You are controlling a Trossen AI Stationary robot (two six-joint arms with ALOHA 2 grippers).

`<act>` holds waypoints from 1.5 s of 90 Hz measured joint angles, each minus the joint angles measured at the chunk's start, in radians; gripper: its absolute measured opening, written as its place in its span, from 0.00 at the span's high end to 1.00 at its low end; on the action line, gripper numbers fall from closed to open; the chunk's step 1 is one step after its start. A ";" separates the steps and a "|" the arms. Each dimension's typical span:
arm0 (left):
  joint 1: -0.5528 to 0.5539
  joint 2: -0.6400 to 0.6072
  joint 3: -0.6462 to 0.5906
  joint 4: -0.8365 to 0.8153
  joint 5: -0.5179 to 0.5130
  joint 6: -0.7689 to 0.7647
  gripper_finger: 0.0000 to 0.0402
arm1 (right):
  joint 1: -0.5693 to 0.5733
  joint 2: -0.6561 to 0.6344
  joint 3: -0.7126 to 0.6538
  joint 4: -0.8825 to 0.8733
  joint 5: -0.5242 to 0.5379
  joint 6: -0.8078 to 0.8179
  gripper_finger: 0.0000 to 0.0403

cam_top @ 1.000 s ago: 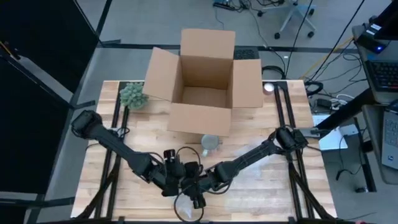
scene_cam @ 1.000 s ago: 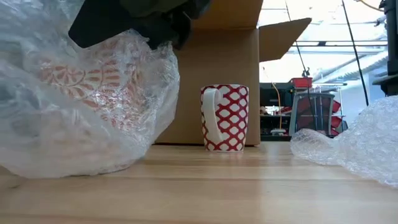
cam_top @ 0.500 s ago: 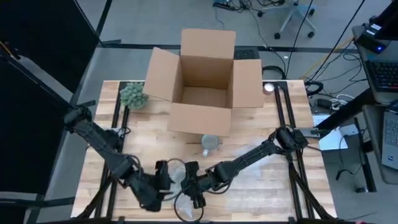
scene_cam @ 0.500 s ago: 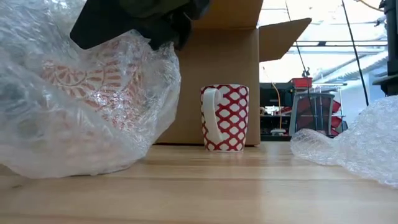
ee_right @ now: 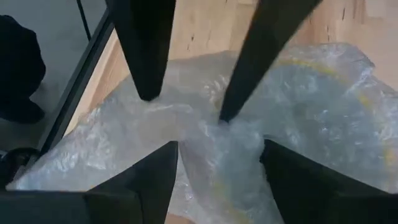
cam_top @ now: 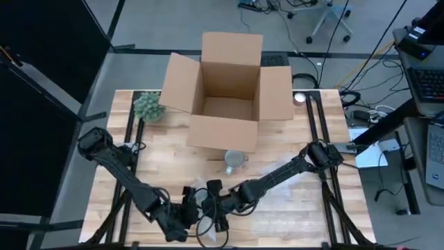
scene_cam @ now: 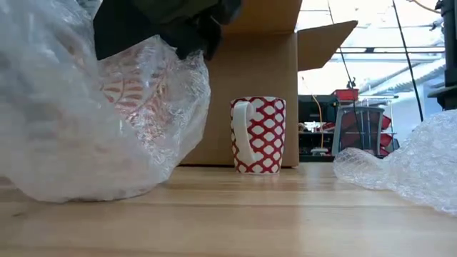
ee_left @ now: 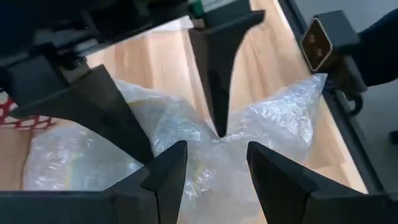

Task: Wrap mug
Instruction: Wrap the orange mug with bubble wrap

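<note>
A red-and-white patterned mug (scene_cam: 125, 82) lies inside a bundle of clear bubble wrap (scene_cam: 86, 135) at the table's near edge (cam_top: 208, 228). Both grippers stand over the bundle, pointing down. My right gripper (ee_right: 219, 149) is open, with wrap between its fingers. My left gripper (ee_left: 217, 158) is open beside it, with wrap between its fingers. A second patterned mug (scene_cam: 257, 134) stands upright on its base in front of the cardboard box (cam_top: 225, 104). My left gripper touches the top of the bubble wrap with its open fingertips (ee_right: 147, 93), coming from above. Wrap lies between its fingers. My right gripper touches the wrap (ee_right: 217, 134) with its open fingers, from above. The bundle's underside lies on the table.
The open cardboard box stands at the table's far middle, with a small green plant (cam_top: 148, 106) to its left. A loose sheet of bubble wrap (scene_cam: 407, 168) lies on the table's right half. Bare wood shows at the near left.
My left gripper has stayed at the bundle beside my right gripper, while its arm has shifted toward the table's near edge. The wrap has been drawn over the mug, and its left side now bulges higher. My right gripper has stayed in place.
</note>
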 joint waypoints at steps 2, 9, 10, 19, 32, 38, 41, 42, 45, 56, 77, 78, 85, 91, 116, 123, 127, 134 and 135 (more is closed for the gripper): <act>0.001 0.000 0.000 -0.001 0.000 0.010 0.60 | 0.000 0.000 0.000 0.000 0.000 0.000 0.46; 0.002 0.000 0.000 -0.018 0.001 0.023 0.60 | 0.000 0.000 0.000 0.001 0.000 0.000 0.46; 0.002 0.002 0.000 -0.022 0.001 0.023 0.60 | 0.000 0.000 0.000 0.001 0.000 0.000 0.46; 0.016 0.031 -0.017 -0.017 0.042 0.015 0.60 | 0.000 0.000 0.000 0.010 -0.001 0.000 0.46; 0.021 0.082 -0.022 -0.005 0.046 0.016 0.60 | 0.000 -0.002 0.000 0.021 -0.001 -0.005 0.46; 0.027 0.098 -0.021 -0.003 0.048 0.016 0.60 | 0.000 -0.011 -0.001 0.019 -0.003 -0.007 0.46; 0.030 0.104 -0.021 -0.004 0.052 0.016 0.60 | 0.000 -0.016 -0.001 0.021 -0.002 -0.007 0.46; 0.031 0.106 -0.021 -0.004 0.053 0.017 0.60 | 0.000 -0.019 -0.001 0.021 -0.002 -0.007 0.46; 0.032 0.111 -0.021 -0.007 0.054 0.019 0.60 | 0.000 -0.027 -0.001 0.014 -0.002 -0.008 0.46; 0.037 0.115 -0.024 -0.008 0.076 0.016 0.60 | 0.000 -0.054 -0.001 -0.009 -0.002 -0.010 0.46; 0.060 0.116 -0.025 -0.011 0.128 0.016 0.60 | -0.001 -0.118 -0.001 -0.092 0.001 -0.020 0.46; 0.062 0.116 -0.025 -0.011 0.129 0.016 0.60 | -0.002 -0.121 -0.001 -0.095 0.001 -0.021 0.46; 0.071 0.116 -0.025 -0.007 0.131 0.017 0.60 | -0.009 -0.140 0.000 -0.117 0.009 -0.023 0.46; 0.079 0.116 -0.026 0.002 0.138 0.027 0.60 | -0.015 -0.147 0.000 -0.121 0.050 -0.023 0.46; 0.096 0.116 -0.026 0.013 0.158 0.039 0.60 | -0.065 -0.132 -0.008 -0.176 0.129 0.115 0.46; 0.096 0.116 -0.026 0.013 0.158 0.039 0.60 | -0.068 -0.112 -0.009 -0.174 0.121 0.144 0.46; 0.098 0.117 -0.026 0.013 0.158 0.039 0.60 | -0.068 -0.098 -0.009 -0.170 0.115 0.157 0.46; 0.099 0.117 -0.026 0.015 0.158 0.041 0.60 | -0.067 -0.070 -0.008 -0.152 0.108 0.174 0.46; 0.099 0.117 -0.026 0.015 0.158 0.041 0.60 | -0.067 -0.068 -0.008 -0.151 0.108 0.179 0.46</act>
